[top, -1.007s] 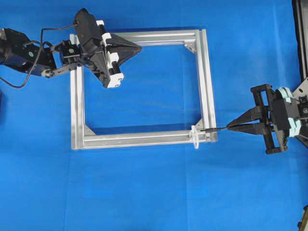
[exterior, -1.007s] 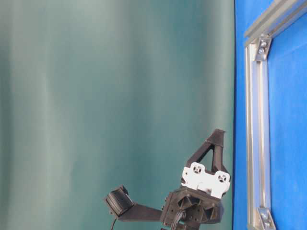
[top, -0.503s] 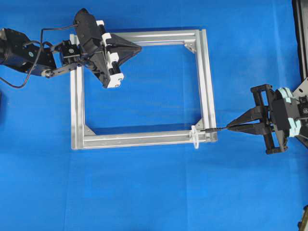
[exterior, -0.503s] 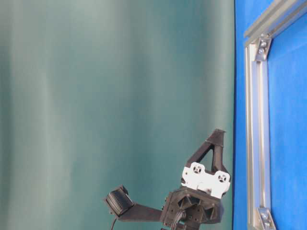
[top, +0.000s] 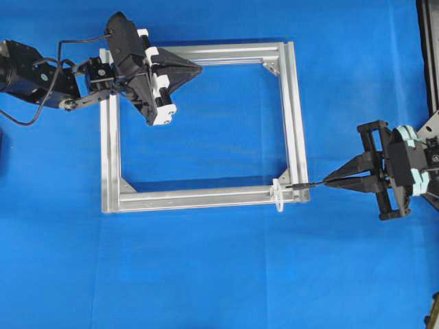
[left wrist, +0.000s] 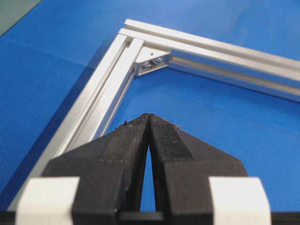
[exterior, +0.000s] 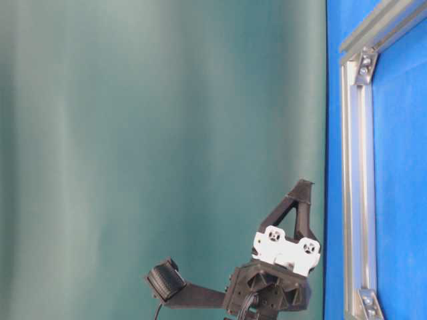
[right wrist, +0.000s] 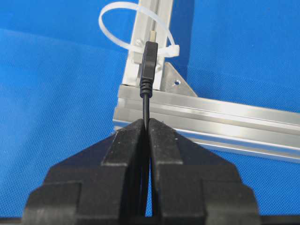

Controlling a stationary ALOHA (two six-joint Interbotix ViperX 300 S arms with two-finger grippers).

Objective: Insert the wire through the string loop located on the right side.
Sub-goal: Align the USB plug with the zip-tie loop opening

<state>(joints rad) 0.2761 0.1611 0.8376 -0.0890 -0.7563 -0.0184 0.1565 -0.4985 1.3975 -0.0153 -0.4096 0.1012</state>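
The thin black wire [right wrist: 146,96] is pinched between the tips of my right gripper [right wrist: 146,123], which is shut on it. Its plug [right wrist: 149,55] sticks out ahead, over the lower right corner of the silver frame [right wrist: 211,112]. The whitish string loop [right wrist: 100,21] stands just beyond the plug tip. From overhead the plug [top: 299,185] ends just right of the loop [top: 279,199], with the right gripper [top: 326,181] outside the frame. My left gripper [top: 199,68] is shut and holds nothing, hovering over the frame's top rail [top: 233,49]; its tips [left wrist: 148,116] meet.
The square aluminium frame [top: 206,197] lies flat on the blue mat, with corner brackets [left wrist: 151,62] inside it. The table-level view shows the left gripper [exterior: 304,187] beside the frame rail [exterior: 353,167] and a green backdrop.
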